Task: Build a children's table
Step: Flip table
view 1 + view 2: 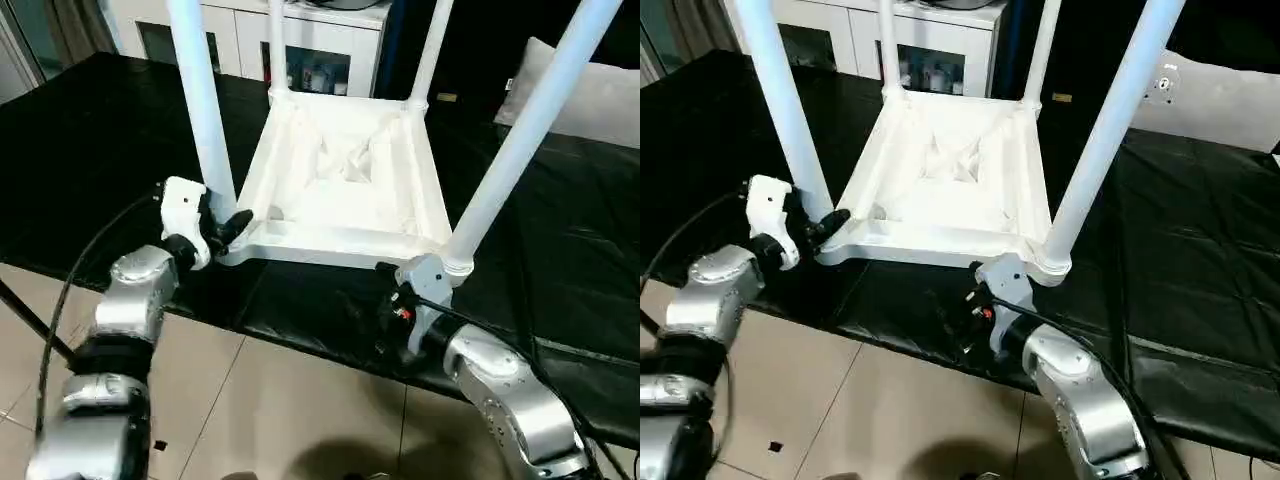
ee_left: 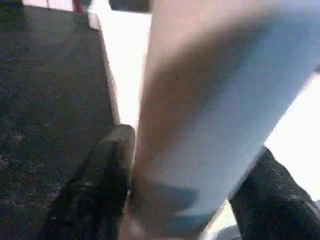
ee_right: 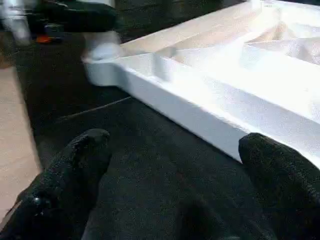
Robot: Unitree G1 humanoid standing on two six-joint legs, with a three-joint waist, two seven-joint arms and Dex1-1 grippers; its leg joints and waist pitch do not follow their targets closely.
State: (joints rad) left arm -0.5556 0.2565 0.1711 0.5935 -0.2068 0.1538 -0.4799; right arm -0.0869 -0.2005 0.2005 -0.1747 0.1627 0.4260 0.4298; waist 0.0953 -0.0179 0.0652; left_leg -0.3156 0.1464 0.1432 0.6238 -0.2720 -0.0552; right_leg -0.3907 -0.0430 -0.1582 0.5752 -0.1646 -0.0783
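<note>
Table (image 1: 345, 185) inverted, four legs socketed; left gripper (image 1: 222, 232) clamps near-left leg (image 1: 203, 110), right gripper (image 3: 175, 160) spread wide, empty; flipping remains.

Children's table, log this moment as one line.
table: upside down, four legs up | left gripper: around near-left leg | right gripper: open, empty

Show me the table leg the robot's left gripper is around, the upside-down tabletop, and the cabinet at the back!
table leg (image 1: 205, 110), left eye view, middle of the near-left leg's shaft.
tabletop (image 1: 345, 205), left eye view, its ribbed underside.
cabinet (image 1: 855, 35), right eye view, its white front.
</note>
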